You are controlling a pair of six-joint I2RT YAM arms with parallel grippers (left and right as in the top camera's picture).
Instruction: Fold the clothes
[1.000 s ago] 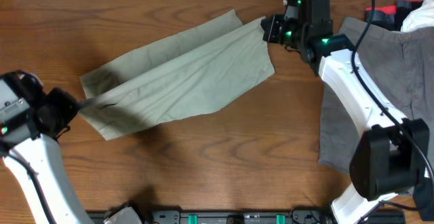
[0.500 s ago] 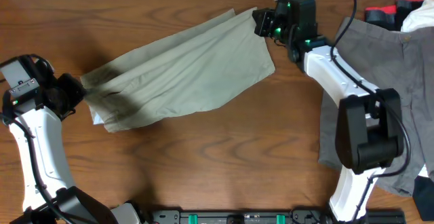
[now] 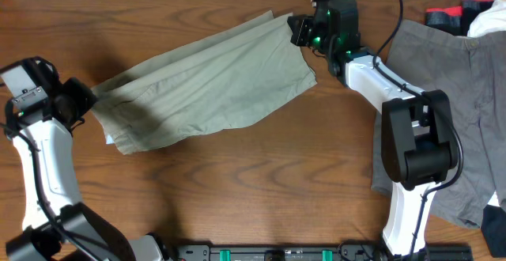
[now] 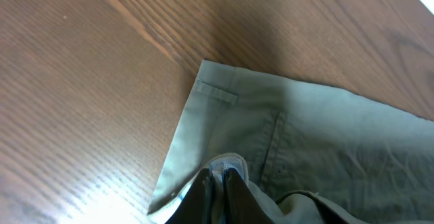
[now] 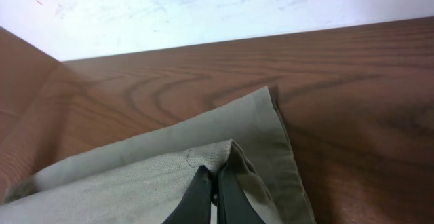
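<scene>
Over the last second both arms carried the khaki shorts (image 3: 205, 87) toward the far edge of the table (image 3: 237, 190). The right tool (image 3: 294, 30) slid a little to the robot's left along that edge, and the left tool (image 3: 88, 101) moved lower and slightly toward the far side. The heavy shadow under the near hem had thinned, so the cloth probably sat lower and flatter than before. The shorts lay stretched between the two tools as a doubled panel, slanting across the middle of the table. The left tool (image 4: 218, 178) was pinched shut on a bunched bit of fabric near the waistband corner. The right tool (image 5: 210, 180) was likewise closed tight on a folded edge at the opposite corner. This looked like the laying-out step of a fold, with release and smoothing likely to follow. The grey shorts (image 3: 443, 79) lay spread at the robot's right, untouched and partly under the right arm. No bin, basket or tray was in view. A red-and-black object (image 3: 443, 16) and a white cloth (image 3: 486, 16) sat at the far right corner, too cropped to identify.
</scene>
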